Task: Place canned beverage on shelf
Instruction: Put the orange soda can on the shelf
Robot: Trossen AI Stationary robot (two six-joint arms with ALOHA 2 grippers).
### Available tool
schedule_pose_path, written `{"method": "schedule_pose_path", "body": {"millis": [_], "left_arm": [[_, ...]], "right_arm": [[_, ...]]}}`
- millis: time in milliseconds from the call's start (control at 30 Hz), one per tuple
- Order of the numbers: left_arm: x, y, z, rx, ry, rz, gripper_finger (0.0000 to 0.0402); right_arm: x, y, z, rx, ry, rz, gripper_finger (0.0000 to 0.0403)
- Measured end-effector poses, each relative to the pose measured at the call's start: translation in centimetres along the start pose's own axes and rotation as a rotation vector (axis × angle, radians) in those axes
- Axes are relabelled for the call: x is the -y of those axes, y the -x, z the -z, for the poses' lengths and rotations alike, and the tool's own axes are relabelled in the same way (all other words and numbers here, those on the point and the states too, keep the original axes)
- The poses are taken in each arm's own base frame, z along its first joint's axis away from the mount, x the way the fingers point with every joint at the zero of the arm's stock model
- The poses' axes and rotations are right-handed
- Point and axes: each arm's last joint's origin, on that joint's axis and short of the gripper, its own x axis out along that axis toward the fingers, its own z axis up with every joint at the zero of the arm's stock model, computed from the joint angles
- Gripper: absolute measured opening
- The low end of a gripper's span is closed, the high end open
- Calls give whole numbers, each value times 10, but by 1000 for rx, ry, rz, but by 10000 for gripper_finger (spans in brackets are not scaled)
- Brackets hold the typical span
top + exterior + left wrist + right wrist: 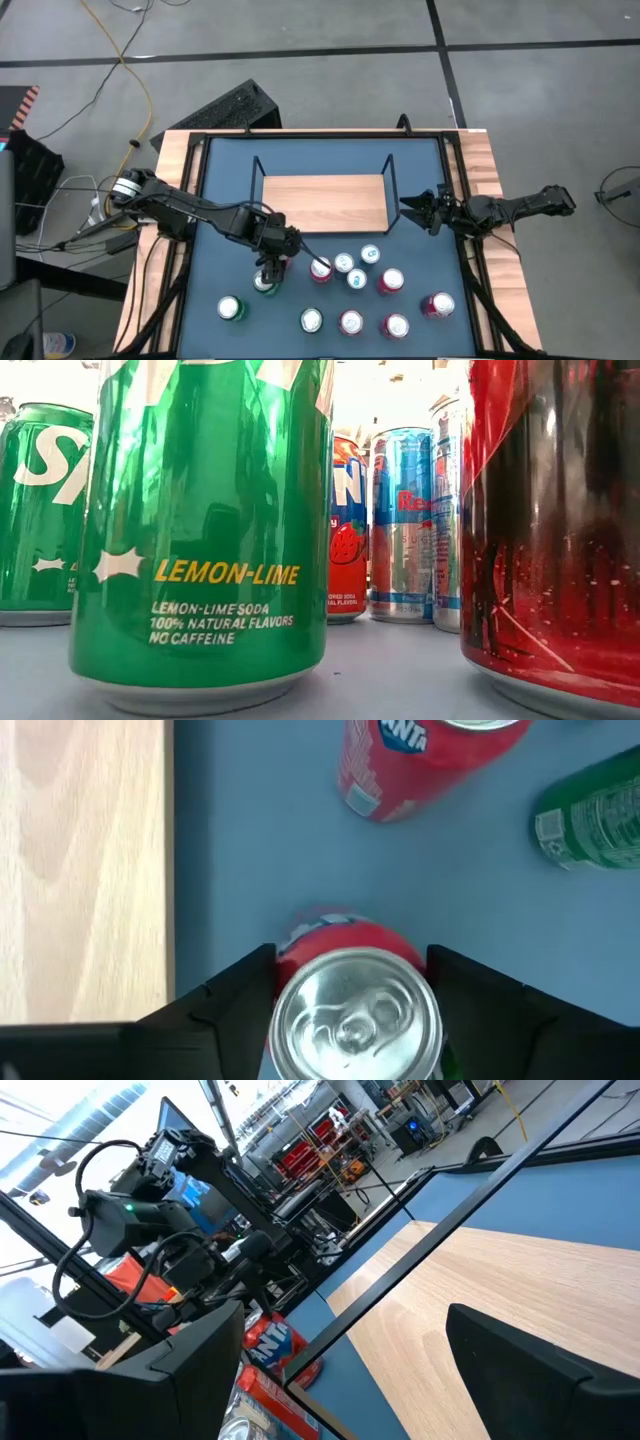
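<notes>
One red can (pixel 355 1010) sits between the left pincer (pixel 268 262) fingers, prob. not clamped yet; close squarely, lift straight, clear neighbours, w/ shelf (pixel 325 203) nearby. Right pincer (pixel 415 208) apart, waiting.

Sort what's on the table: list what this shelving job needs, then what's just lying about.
Job:
- left gripper, straddling a red can
- shelf, bare wood board
- right gripper, waiting open at the shelf's right end

Lying about:
- strawberry Fanta can
- green can
- lemon-lime soda can

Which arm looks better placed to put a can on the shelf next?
The left. Its gripper already straddles a red can, fingers either side. The right gripper hangs open beside the empty shelf, holding nothing.
</notes>
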Motion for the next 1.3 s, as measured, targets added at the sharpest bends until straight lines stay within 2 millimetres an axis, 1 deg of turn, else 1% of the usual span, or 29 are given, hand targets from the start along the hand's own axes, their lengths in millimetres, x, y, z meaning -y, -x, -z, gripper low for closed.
{"method": "schedule_pose_path", "body": {"millis": [267, 400, 467, 567, 800, 900, 1033, 1133, 1300], "left_arm": [[0, 4, -4, 18, -39, -8, 176], [-1, 5, -4, 20, -24, -11, 172], [-1, 5, -4, 17, 0, -9, 180], [-1, 5, -4, 8, 27, 8, 204], [0, 5, -3, -7, 72, 45, 293], [0, 5, -3, -16, 101, 48, 320], [1, 5, 0, -32, 159, 31, 326], [2, 5, 5, -67, 167, -21, 323], [4, 2, 10, -84, 199, -50, 321]], "right_arm": [[0, 0, 0, 0, -1, 0, 347], [0, 0, 0, 0, 0, 0, 347], [0, 0, 0, 0, -1, 0, 347], [0, 0, 0, 0, -1, 0, 347], [0, 0, 0, 0, -1, 0, 347], [0, 0, 0, 0, -1, 0, 347], [0, 0, 0, 0, -1, 0, 347], [0, 0, 0, 0, 5, 0, 347], [0, 0, 0, 1, 38, 0, 347]]}}
